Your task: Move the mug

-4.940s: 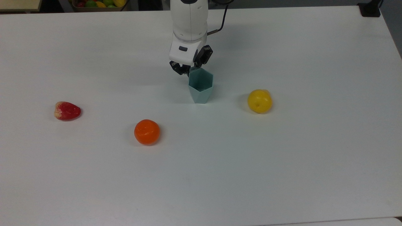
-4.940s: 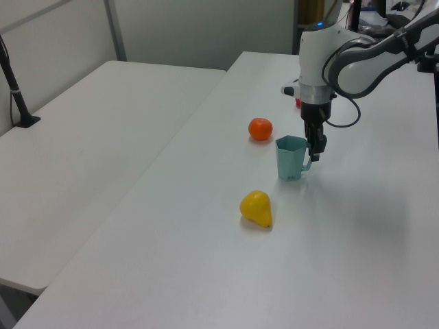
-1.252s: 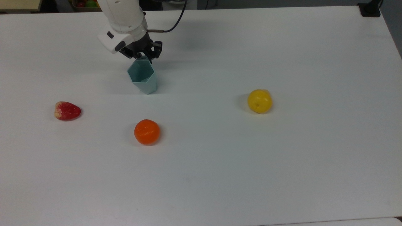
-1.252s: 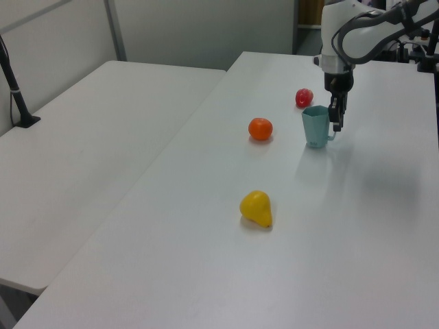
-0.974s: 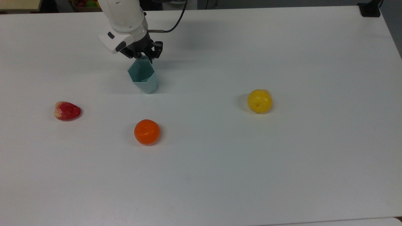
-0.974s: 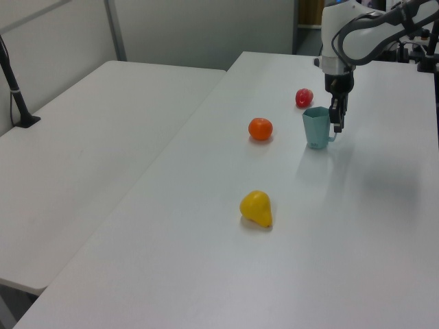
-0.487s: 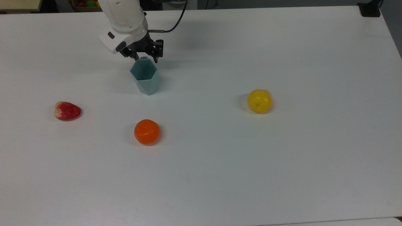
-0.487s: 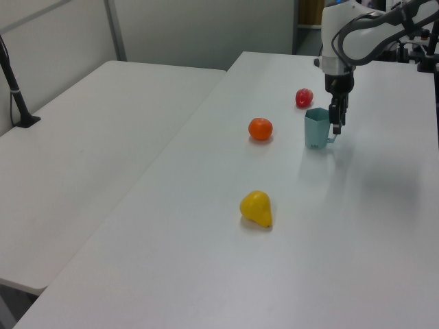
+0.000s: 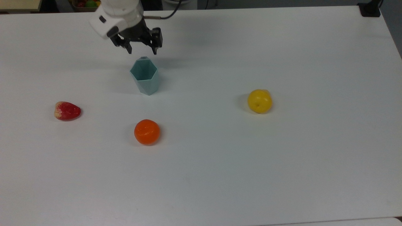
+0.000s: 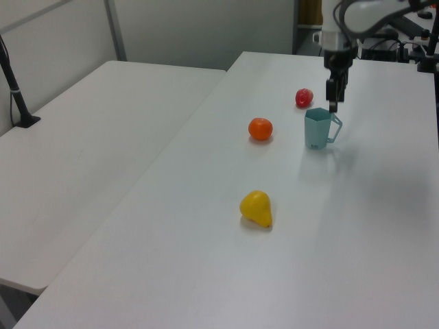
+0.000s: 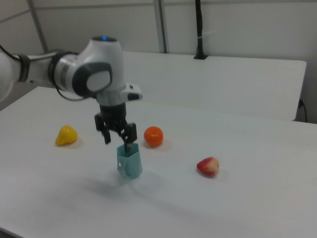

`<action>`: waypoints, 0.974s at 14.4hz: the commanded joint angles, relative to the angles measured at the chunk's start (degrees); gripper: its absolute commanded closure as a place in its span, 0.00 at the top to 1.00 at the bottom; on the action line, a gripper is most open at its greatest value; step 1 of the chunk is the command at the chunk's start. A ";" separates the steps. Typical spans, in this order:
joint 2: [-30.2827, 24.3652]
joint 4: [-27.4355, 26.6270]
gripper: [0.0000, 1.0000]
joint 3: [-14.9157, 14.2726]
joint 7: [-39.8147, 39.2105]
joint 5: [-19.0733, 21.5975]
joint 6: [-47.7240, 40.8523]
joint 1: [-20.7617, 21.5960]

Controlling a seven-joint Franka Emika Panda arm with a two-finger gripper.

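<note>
Standing upright on the desk [image 9: 220, 175], the mug [image 9: 144, 77] sits far of the orange [image 9: 147, 131] in the top view. Beyond it, the pincer [image 9: 140, 48] hangs spread and empty, so the move looks finished.

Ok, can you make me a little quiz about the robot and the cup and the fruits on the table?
1. True or false: the end effector is holding the mug.
2. In the top view, which fruit lies nearest the mug: A) the strawberry, B) the orange, C) the yellow fruit?
3. Fill in: the mug stands ______ on the table, not tipped over.

Key:
1. False. It hangs open above the mug's rim, apart from it.
2. B.
3. upright.
</note>
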 commanded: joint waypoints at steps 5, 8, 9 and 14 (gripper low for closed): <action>-3.71 12.42 1.00 -0.42 10.59 -1.42 -13.33 -0.52; -5.12 14.80 1.00 -0.33 10.53 -5.28 -17.31 -0.43; -5.30 15.07 1.00 -0.51 10.44 -5.29 -17.31 -0.43; -6.35 15.95 1.00 -3.75 9.47 -4.94 -17.84 1.40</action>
